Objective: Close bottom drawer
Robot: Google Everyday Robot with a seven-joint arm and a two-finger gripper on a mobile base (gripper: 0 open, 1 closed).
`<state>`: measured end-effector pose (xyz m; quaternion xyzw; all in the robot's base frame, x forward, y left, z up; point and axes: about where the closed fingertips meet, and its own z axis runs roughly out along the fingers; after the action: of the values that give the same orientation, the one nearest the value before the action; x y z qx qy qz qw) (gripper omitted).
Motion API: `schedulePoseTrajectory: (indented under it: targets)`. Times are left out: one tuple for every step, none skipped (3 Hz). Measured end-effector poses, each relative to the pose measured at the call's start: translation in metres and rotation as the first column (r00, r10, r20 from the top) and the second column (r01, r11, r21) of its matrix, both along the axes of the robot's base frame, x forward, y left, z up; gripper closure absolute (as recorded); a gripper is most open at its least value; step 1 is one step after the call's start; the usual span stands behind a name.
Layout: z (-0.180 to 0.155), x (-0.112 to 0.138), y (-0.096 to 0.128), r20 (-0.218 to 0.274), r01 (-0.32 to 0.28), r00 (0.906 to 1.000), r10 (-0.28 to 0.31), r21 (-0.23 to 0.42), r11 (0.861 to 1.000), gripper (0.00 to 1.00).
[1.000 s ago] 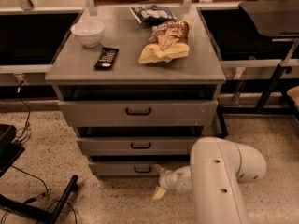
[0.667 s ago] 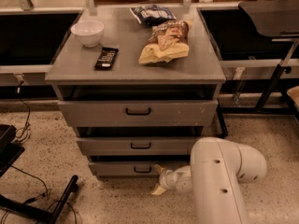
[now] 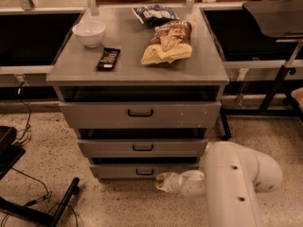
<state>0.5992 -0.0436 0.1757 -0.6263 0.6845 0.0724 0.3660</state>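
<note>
The grey cabinet has three drawers. The bottom drawer (image 3: 118,171) is the lowest, with a low front panel and a small black bar handle (image 3: 144,172); a dark gap shows above its front. My gripper (image 3: 161,182) is low, just right of and below that handle, right at the drawer's front panel. My white arm (image 3: 232,183) comes in from the lower right.
The middle drawer (image 3: 142,147) and tall top drawer (image 3: 139,113) sit above. On the cabinet top are a white bowl (image 3: 89,32), a dark bar (image 3: 108,58) and two snack bags (image 3: 168,42). A black stand base (image 3: 28,212) lies on the floor at left. A table leg (image 3: 277,84) stands at right.
The gripper has closed most of the way and the arm has shifted a little right; the drawer front looks the same.
</note>
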Motion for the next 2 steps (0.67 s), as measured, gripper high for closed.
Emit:
schedulePoseTrajectory:
  targets:
    - [0.020,-0.012,-0.030,0.013,0.049,0.9987,-0.049,-0.012,0.999,0.89]
    - [0.038,-0.037,-0.078,0.016,0.057,0.9983,-0.056,-0.079,0.995,1.00]
